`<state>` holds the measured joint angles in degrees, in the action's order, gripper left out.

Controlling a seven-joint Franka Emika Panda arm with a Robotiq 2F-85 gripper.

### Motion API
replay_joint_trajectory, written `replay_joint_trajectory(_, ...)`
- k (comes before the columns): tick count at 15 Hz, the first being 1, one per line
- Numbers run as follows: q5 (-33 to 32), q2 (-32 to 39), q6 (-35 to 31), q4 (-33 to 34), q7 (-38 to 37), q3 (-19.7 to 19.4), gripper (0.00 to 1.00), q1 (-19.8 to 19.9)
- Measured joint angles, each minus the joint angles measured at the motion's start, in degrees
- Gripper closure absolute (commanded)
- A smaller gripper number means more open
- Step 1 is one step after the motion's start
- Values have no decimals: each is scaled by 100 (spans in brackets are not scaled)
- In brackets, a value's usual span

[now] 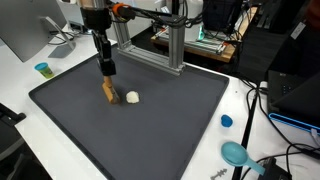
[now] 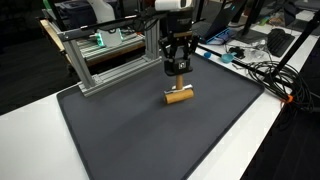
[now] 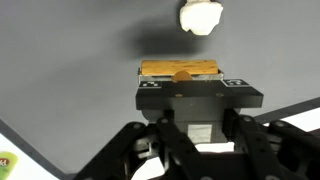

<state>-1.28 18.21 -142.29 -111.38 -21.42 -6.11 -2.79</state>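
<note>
My gripper [image 1: 106,72] [image 2: 179,70] hangs over the back left part of a dark grey mat [image 1: 170,130] [image 2: 150,140]. Its fingers are close together on the upright stem of a T-shaped wooden piece [image 1: 107,92] [image 2: 179,95], whose crossbar hangs well above the mat. In the wrist view the wooden piece [image 3: 180,69] shows just beyond my gripper [image 3: 183,80]. A small white lump [image 1: 132,97] [image 3: 200,17] lies on the mat close beside it.
A metal frame [image 1: 165,45] [image 2: 110,55] stands at the mat's back edge. A blue cap [image 1: 226,121], a teal scoop [image 1: 236,153] and a small cup [image 1: 43,69] sit on the white table [image 1: 60,60]. Cables [image 2: 265,70] lie on one side.
</note>
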Motion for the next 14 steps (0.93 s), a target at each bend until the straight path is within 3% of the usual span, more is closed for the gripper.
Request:
replay_joint_trajectory(6, 3, -761, -6, -721, 810, 306, 78, -13)
replay_joint_trajectory(14, -8, -449, -7, -855, 850, 548, 78, -72)
